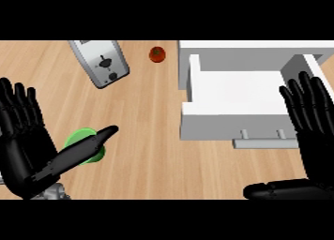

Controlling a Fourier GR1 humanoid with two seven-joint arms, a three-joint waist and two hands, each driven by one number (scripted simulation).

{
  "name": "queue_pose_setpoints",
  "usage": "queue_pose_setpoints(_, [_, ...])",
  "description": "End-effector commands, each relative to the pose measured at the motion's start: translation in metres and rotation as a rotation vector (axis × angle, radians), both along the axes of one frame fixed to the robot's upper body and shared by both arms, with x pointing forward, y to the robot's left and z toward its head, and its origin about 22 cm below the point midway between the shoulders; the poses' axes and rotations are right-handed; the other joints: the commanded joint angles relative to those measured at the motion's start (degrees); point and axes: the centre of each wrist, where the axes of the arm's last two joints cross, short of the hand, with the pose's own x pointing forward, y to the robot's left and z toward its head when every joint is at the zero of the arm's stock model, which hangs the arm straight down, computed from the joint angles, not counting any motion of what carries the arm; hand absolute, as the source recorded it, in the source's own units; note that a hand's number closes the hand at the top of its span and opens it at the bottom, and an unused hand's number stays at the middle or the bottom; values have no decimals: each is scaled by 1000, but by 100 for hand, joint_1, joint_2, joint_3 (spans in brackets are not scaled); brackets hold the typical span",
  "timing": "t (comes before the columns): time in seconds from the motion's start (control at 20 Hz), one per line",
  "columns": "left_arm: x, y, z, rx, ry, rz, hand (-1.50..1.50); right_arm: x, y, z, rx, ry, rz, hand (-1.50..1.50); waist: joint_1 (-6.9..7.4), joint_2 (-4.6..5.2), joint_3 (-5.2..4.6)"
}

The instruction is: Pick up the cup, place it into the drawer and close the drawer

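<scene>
1. Pale wooden counter top [142, 140] filling the head view, grain running roughly top to bottom.
2. Left black hand [21, 145] at the lower left, palm showing, fingers straight and spread upward, thumb stretched out to the right; holding nothing.
3. Small bright green round cup [83, 140] lying on the counter just right of that palm, largely hidden behind the outstretched thumb; seemingly touched by the thumb, though contact not certain from this angle.
4. Right black hand [319, 136] at the right edge, fingers straight and upright, thumb extended leftward along the lower edge; spread open and empty, overlapping the drawer's right side in view.
5. White box-shaped open drawer [232, 89] at the upper right, pulled out toward the lower edge, pale interior bare, a flat grey bar handle [263, 138] on its front face.
6. Cup well apart from the drawer, with open counter between them.
7. Silver-grey rectangular toaster-like appliance [100, 63] at the upper left, tilted, with dark knobs on its face.
8. Small red round object [157, 54] on the counter between the appliance and the drawer, near the top edge; too small to identify further.
9. Bit of grey forearm [53, 191] visible below the left hand.
</scene>
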Motion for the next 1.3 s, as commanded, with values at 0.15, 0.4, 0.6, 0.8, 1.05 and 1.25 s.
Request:
queue_pose_setpoints(0.15, [2, -20, -3, -38, -20, 35, -150, 3, -15, -6, -2, -4, -6, -150, 4, -6, 0])
queue_pose_setpoints(0.4, [20, -12, -13, -45, 9, 39, -150, 19, -2, -6, 25, 2, 16, -150, 13, -3, -1])
queue_pose_setpoints(0.6, [5, -9, -26, -69, 29, 61, -150, 10, -4, 2, 22, -14, 5, -150, 16, -4, -2])
queue_pose_setpoints(0.8, [23, -18, -26, -63, 46, 80, -150, 8, -2, 2, 7, 5, -3, -150, 4, -4, -1])
queue_pose_setpoints(1.05, [30, -16, -30, -70, 93, 117, -150, 25, -4, 6, 13, -15, 8, -150, 9, 2, -1])
queue_pose_setpoints(1.25, [-14, -7, -38, -108, 125, 134, -150, 1, -7, 14, 0, -29, 7, -150, 25, -10, -1])
